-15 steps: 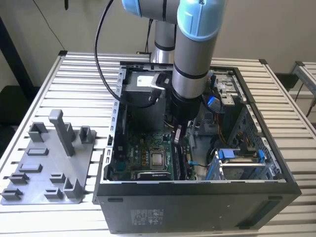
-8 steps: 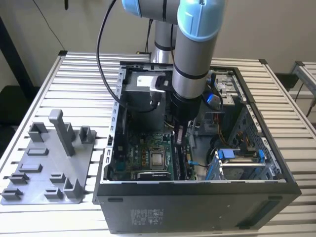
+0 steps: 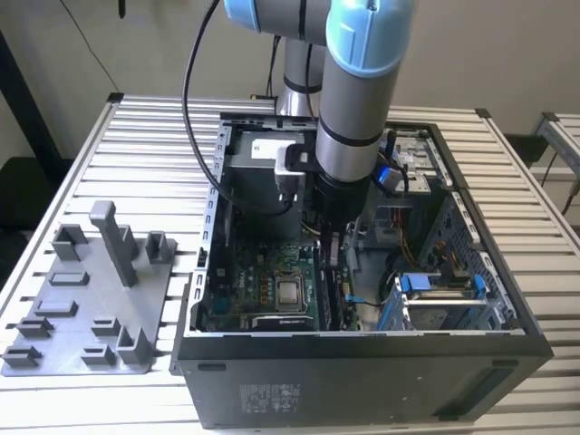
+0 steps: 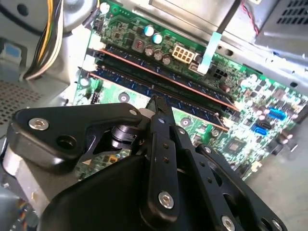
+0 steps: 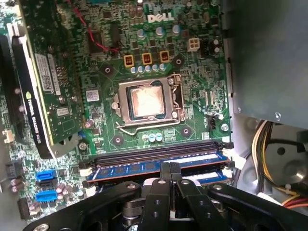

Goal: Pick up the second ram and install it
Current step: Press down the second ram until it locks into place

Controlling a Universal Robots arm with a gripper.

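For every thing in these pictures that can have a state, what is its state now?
Gripper: fingers shut, tips down on the memory slots.
Second ram: lying in a slot, right under the fingertips.
Neighbouring slot: empty.
Computer case: side open, motherboard exposed.
Processor socket: no cooler on it, its metal top bare.
Grey fixture plate: on the table beside the case, holding no parts.

Silver arm (image 3: 349, 109), light-blue joint caps, black screw-studded claw (image 4: 156, 103)

slatted metal table (image 3: 154, 136) | on it: open computer case (image 3: 362, 381), grey fixture plate (image 3: 91, 313)
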